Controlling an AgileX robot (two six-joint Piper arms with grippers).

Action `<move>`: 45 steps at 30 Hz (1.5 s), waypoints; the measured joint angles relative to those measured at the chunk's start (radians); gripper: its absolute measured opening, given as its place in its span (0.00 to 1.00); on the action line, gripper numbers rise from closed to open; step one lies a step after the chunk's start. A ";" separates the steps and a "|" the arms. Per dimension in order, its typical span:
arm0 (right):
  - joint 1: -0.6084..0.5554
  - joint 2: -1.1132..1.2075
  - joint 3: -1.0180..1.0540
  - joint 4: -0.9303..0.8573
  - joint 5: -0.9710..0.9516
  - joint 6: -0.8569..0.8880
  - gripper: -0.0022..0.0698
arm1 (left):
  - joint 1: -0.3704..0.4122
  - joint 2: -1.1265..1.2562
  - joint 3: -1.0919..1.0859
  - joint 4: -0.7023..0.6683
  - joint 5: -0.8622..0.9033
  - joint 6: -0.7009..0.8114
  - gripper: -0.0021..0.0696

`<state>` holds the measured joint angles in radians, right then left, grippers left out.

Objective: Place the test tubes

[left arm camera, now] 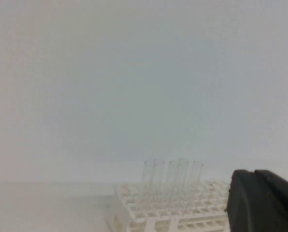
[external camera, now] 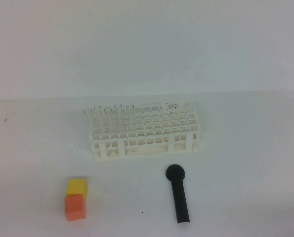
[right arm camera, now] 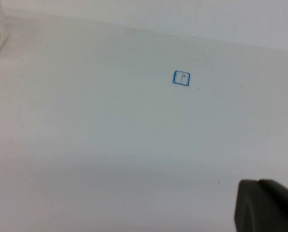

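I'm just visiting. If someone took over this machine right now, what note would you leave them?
Left gripper: outside the high view, facing the rack.
Right gripper: outside it too, above bare table near a blue square mark.
Done: about five test tubes stand upright in the rack's left end.
To do: no loose tube in view; find any remaining. A black tool, yellow block and orange block lie in front of the rack.

No readable text; illegible blue square mark (right arm camera: 181,78) on table (right arm camera: 85,145)
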<state>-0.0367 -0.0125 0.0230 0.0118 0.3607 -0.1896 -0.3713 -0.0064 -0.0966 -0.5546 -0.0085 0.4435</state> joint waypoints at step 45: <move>-0.002 0.000 0.000 0.000 0.000 -0.016 0.03 | 0.222 0.002 0.099 0.582 0.369 -0.526 0.03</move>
<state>-0.0384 -0.0125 0.0226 0.0118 0.3607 -0.2052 -0.1490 -0.0046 0.0024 0.0271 0.3606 -0.0827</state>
